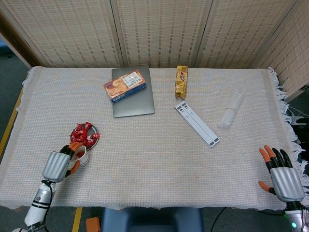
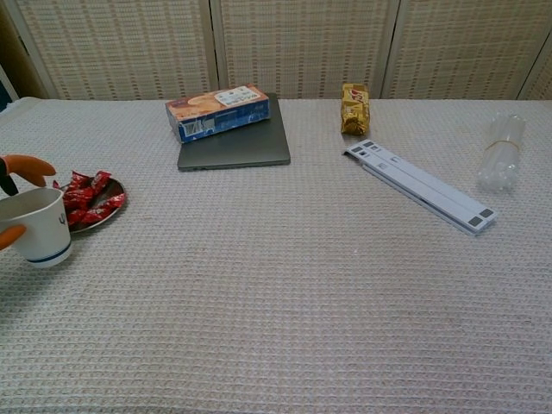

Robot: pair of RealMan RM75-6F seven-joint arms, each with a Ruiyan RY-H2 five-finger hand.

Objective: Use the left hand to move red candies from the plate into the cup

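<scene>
Gripping the cup (image 1: 80, 154) from the side, left hand (image 1: 59, 164) holds it just near-side of the plate (image 2: 110, 212), likely so the candies have a short trip. Red candies (image 1: 82, 134) sit heaped on the plate, at least one already in the cup. Right hand (image 1: 285, 178) idles at the table's near right edge, fingers spread, holding nothing; only head view shows it. Chest view shows cup upright, only the left fingertips (image 2: 26, 167) visible.
</scene>
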